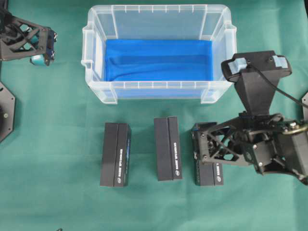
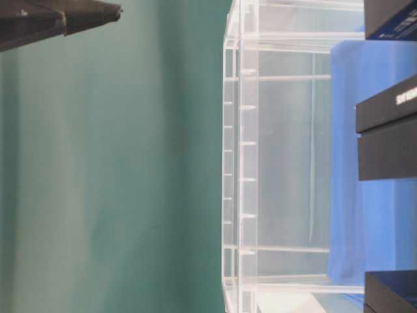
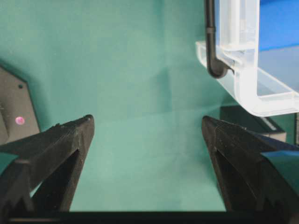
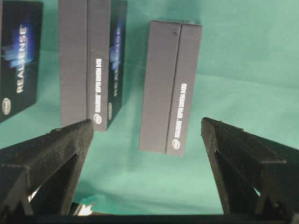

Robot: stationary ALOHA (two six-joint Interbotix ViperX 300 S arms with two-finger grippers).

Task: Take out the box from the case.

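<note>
The case (image 1: 159,91), a clear plastic bin w/ a blue sheet (image 1: 158,60) on its floor, sits at the back-centre of the green table (image 1: 57,202); nothing else shows inside it from overhead. Three dark boxes stand in a row on the cloth just in front of it: the left box (image 1: 115,154), the middle box (image 1: 168,148) and the right box (image 1: 208,168), each apart from the others and from the case. The right gripper (image 4: 145,140) hangs over the right box, partly hiding it from above; its jaws are spread wide w/ nothing between them, and in the wrist view the box sits below the gap, untouched. The left gripper (image 3: 147,135) is off at the table's far left corner, well apart from the case, also released and empty, jaws wide over bare cloth.
</note>
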